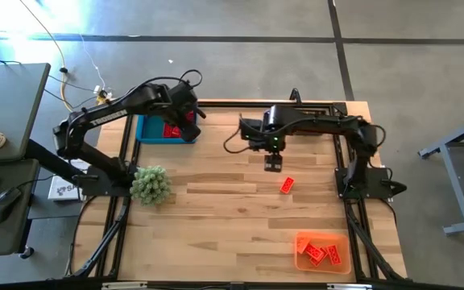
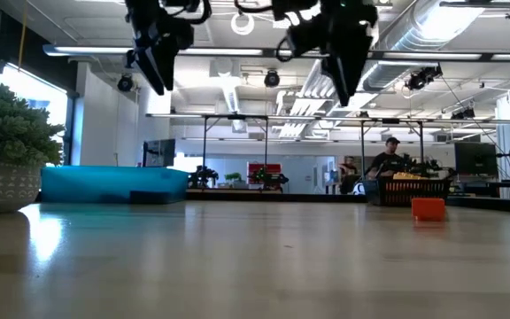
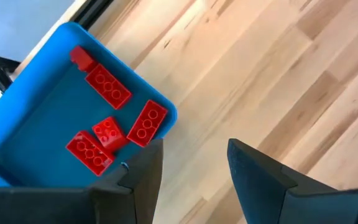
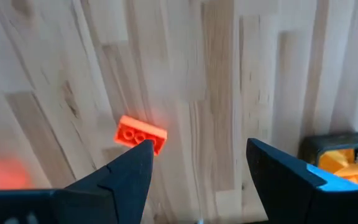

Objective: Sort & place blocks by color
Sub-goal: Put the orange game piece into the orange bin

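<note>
One orange block (image 1: 287, 184) (image 4: 140, 135) lies flat on the wooden table right of centre, studs up. My right gripper (image 1: 273, 163) (image 4: 197, 168) hangs open above the table just to the far left of it, pointing down, with nothing between its fingers. My left gripper (image 1: 188, 121) (image 3: 194, 168) is open and empty, high over the right rim of the blue bin (image 1: 166, 129) (image 3: 36, 137). Several red blocks (image 3: 107, 134) lie on that bin's floor. An orange bin (image 1: 322, 251) at the near right holds several red-orange blocks (image 1: 321, 253).
A green fuzzy plant in a pot (image 1: 151, 185) (image 2: 7, 151) stands at the table's left edge, near the blue bin. A yellow-orange thing in a dark frame (image 4: 347, 162) shows at the edge of the right wrist view. Bare wood lies across the table's middle and near left.
</note>
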Tool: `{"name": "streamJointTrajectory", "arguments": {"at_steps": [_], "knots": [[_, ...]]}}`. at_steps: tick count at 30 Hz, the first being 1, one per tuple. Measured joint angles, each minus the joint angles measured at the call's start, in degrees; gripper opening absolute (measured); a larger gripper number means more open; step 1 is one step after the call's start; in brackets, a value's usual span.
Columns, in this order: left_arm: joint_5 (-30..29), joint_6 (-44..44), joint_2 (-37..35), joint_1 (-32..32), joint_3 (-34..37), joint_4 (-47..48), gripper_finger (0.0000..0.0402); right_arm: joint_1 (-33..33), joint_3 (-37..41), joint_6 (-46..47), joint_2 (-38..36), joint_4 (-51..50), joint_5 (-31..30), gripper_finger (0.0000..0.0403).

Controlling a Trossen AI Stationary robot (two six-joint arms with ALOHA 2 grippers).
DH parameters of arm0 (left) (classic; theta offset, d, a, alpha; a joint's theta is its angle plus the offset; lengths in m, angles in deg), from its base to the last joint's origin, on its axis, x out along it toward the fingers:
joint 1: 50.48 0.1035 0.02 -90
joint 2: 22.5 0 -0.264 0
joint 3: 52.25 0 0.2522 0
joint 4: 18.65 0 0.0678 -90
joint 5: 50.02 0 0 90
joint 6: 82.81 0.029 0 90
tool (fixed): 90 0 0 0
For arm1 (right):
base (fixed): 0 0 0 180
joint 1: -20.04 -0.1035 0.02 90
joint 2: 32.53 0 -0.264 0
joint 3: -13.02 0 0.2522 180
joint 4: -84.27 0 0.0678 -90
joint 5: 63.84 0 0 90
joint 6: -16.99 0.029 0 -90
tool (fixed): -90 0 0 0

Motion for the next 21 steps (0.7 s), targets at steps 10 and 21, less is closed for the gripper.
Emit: {"name": "streamJointTrajectory", "arguments": {"at_steps": [10, 21], "knots": [[-0.1, -5.0, -1.1, -3.4, 0.0, -0.1, 0.0167, -1.9, 26.5, -10.5, -14.9, 12.3, 0.6, 0.0245], [-1.5, -6.0, -1.1, -6.4, 0.0, -0.3, 0.0167, -8.0, 50.4, -23.6, -27.5, 29.0, 0.4, 0.0245]]}}
